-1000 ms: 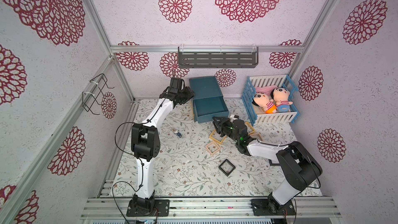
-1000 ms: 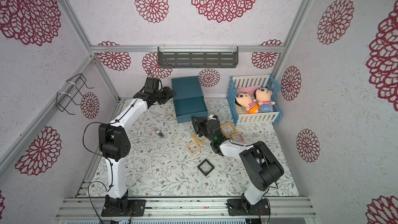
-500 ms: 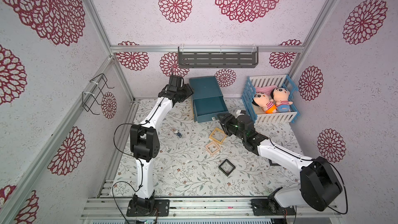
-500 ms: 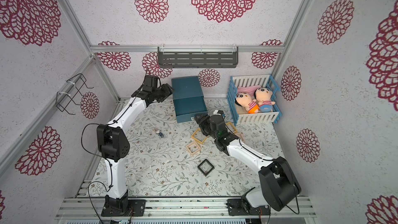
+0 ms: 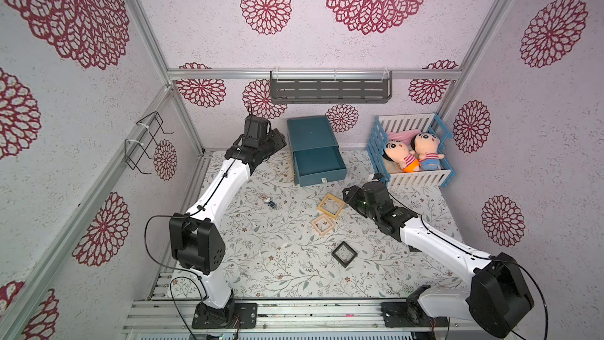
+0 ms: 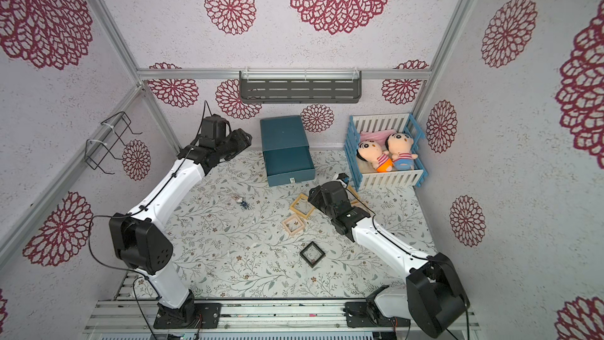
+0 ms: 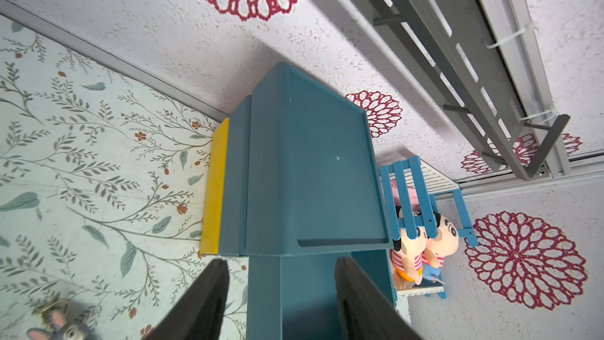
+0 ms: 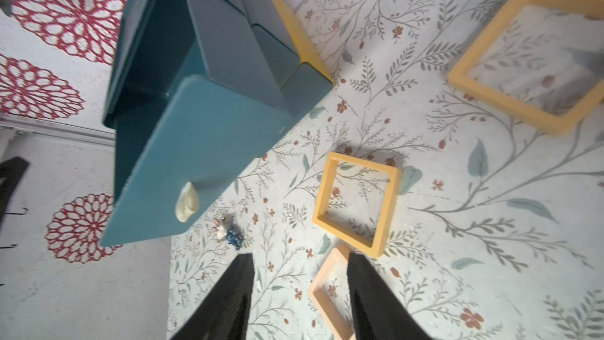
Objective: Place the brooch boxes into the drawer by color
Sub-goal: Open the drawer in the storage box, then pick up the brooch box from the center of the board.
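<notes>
The right arm has stretched out low, and the right claw [image 8: 300,263] now hangs over the table [image 5: 261,256] with its fingers apart and empty. It is just beside the yellow box [image 5: 330,205] and near the pink box [image 5: 323,224]; the black box [image 5: 343,254] lies further off. These 3 boxes have not moved. The top drawer [image 5: 318,163] of the chest [image 5: 309,132] stands pulled out, and I see no box inside. The left claw [image 7: 281,261], fingers apart, moves up and away from the chest's side. I judge the next pick is still to do.

Beside the drawer chest [image 7: 310,174] only a yellow strip [image 7: 214,188] shows; what it belongs to cannot be told. In the right wrist view the right gripper [image 8: 300,256] and the picture's edge cut off the pink brooch box [image 8: 327,269]. The trinket [image 5: 270,203] on the worktop [image 5: 294,273] is a small bunny figure with pink ears.
</notes>
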### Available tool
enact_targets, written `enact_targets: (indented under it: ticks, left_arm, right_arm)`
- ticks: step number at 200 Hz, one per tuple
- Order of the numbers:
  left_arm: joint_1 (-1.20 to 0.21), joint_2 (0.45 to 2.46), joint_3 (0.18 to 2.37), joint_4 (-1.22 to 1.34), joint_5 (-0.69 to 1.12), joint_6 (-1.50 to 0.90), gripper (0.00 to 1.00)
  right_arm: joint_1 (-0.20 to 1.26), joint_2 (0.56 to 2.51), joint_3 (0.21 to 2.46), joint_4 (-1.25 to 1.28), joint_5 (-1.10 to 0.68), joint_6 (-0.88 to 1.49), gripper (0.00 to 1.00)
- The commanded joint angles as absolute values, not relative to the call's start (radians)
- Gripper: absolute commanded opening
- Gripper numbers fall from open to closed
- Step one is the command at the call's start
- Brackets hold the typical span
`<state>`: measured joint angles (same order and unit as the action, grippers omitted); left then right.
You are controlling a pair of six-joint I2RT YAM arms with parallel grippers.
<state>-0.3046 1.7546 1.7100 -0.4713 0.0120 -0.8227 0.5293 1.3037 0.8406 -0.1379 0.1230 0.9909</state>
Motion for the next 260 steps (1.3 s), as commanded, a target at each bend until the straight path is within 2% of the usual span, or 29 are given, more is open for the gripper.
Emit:
enact_targets:
  ticks: [1,113,140,209,260]
  left_arm:
    - [-0.331,1.696,1.636,-0.469,-0.045,-0.787,0.57]
    - [-0.409,1.426,1.238,-0.495,-0.086,-0.743,0.55]
    - [-0.429,1.359,1.148,-0.451,-0.048,-0.71,0.55]
    - [-0.468,1.191,0.911,-0.368,0.182,-0.613,0.54]
    - [-0.533,1.032,0.696,-0.278,0.15,-0.522,0.56]
  right_arm:
    - [0.528,1.304,0.823,-0.138,0.16,0.92,0.5]
    - [0.531,1.523,0.811,-0.016,0.112,0.929,0.5]
    - [0.531,1.568,0.82,0.007,0.117,0.947,0.5]
    - [0.535,1.665,0.877,0.0,0.152,0.979,0.5]
    - [0.544,1.704,0.901,-0.015,0.181,1.015,0.46]
